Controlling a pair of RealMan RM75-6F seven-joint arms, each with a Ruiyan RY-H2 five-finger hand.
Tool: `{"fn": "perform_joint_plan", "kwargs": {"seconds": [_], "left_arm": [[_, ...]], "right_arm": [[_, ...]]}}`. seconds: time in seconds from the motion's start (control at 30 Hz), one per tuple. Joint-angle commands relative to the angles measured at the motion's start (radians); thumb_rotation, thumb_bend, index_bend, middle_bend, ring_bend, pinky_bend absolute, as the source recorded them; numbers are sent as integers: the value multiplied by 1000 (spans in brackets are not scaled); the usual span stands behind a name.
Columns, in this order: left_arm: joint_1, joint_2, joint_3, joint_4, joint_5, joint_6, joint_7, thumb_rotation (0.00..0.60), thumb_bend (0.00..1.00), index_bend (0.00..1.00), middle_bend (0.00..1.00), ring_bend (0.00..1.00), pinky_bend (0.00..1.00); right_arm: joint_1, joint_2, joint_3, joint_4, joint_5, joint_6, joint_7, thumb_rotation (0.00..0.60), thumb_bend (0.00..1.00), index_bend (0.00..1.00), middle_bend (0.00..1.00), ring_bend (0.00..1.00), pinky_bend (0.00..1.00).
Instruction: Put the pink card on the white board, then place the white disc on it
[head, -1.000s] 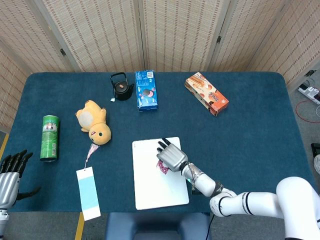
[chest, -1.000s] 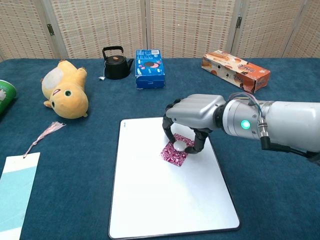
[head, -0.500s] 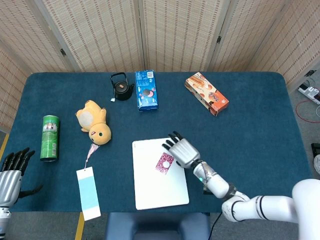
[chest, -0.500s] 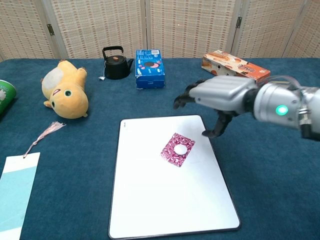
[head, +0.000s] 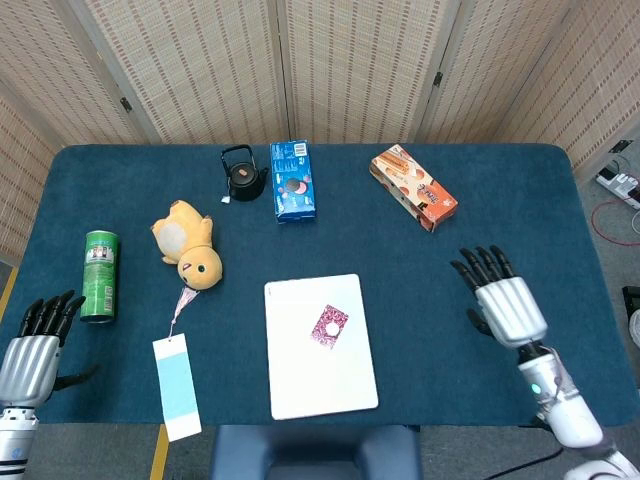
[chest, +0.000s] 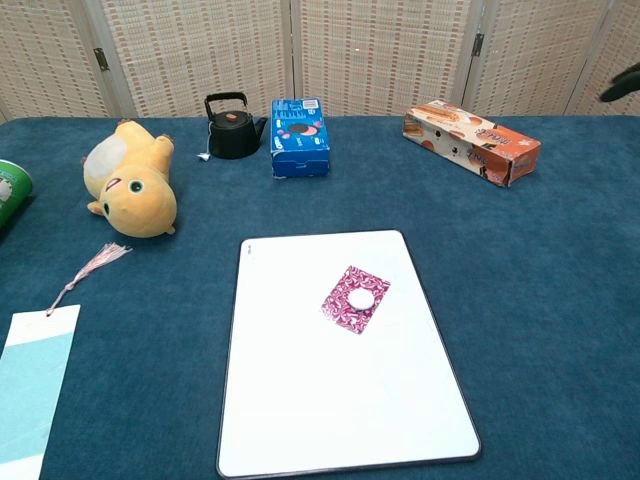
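The white board (head: 300, 375) (chest: 330, 400) lies flat near the table's front edge. On it rests the pink patterned card (head: 329, 326) (chest: 344, 312), and the small white disc (head: 329, 326) (chest: 360, 298) sits on the card. My right hand (head: 503, 298) hovers well to the right of the board, fingers spread, holding nothing; the chest view catches only a dark fingertip (chest: 622, 83) at its right edge. My left hand (head: 35, 343) stays at the table's front left corner, fingers apart and empty.
A yellow plush toy (head: 188, 244), black teapot (head: 241, 174), blue box (head: 292, 180) and orange box (head: 412, 187) lie further back. A green can (head: 100, 276) lies on its side at the left. A pale blue bookmark (head: 176, 385) with a tassel lies left of the board.
My right hand let go of the disc on the card, lifted off the board and drew back far to the right. The left hand shifted slightly.
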Motion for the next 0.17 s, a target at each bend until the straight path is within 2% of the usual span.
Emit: {"fn": "perform_joint_plan", "kwargs": {"seconds": [0.03, 0.17], "left_arm": [[4, -11, -2, -11, 2, 13, 16, 600, 135, 114, 73, 95, 0], [8, -20, -4, -23, -1, 24, 30, 600, 135, 114, 73, 95, 0]], "right_arm": [[-108, 46, -51, -7, -72, 101, 85, 600, 350, 120, 61, 0, 0], [-172, 52, -58, 10, -107, 156, 125, 600, 350, 120, 59, 0, 0]]}}
